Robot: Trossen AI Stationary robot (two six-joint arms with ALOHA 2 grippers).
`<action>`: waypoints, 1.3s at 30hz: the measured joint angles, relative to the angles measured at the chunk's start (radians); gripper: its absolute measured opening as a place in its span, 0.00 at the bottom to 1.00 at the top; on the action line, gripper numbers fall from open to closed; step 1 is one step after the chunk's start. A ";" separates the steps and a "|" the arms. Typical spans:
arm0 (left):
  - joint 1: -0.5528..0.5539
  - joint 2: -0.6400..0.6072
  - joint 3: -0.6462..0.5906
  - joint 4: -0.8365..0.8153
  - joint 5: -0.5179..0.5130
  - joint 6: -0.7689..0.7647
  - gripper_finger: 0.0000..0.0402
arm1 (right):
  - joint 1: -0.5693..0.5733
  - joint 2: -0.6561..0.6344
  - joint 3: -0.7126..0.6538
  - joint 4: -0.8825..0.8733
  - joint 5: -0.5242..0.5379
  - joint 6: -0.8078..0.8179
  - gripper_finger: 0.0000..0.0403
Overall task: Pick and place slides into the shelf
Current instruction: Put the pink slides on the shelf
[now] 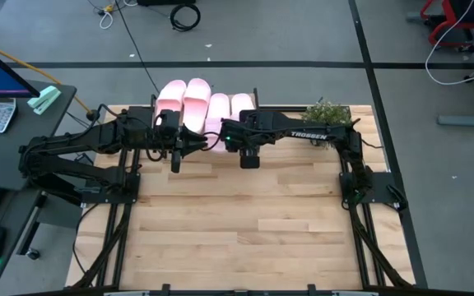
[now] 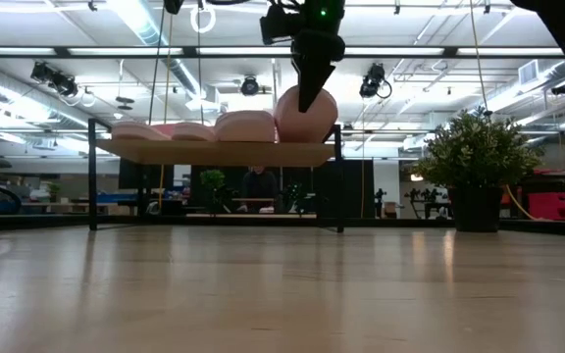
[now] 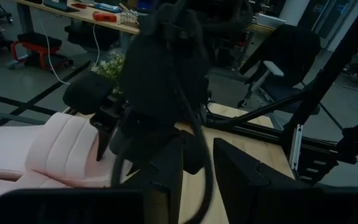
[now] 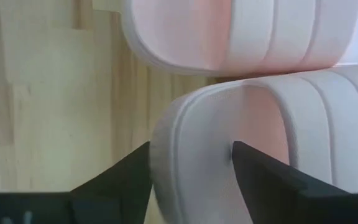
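Four slides (image 1: 200, 104) on shelf (image 2: 214, 152), right pincer (image 4: 191, 163) apart astride one slide's end, arm lettered TROSSEN, left pincer (image 1: 176, 156) state unclear

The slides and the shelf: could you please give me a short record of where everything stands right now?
slides: four pale pink slides side by side on the shelf top
shelf: wood-topped rack at the table's far edge
right gripper: jaws open around the end of the slide nearest the plant
left gripper: at the shelf's front edge, holding nothing
potted plant: right of the shelf
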 joint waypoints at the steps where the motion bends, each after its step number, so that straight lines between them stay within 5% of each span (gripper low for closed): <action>1: 0.000 0.000 0.000 0.000 0.000 0.000 0.24 | -0.005 0.000 0.000 0.000 -0.001 -0.007 0.56; 19: 0.000 0.003 0.000 -0.001 0.000 0.001 0.22 | -0.057 0.000 -0.001 0.110 -0.246 0.021 0.57; 39: -0.026 0.003 0.000 0.000 0.000 -0.008 0.23 | -0.090 0.000 -0.008 0.091 -0.244 0.064 0.57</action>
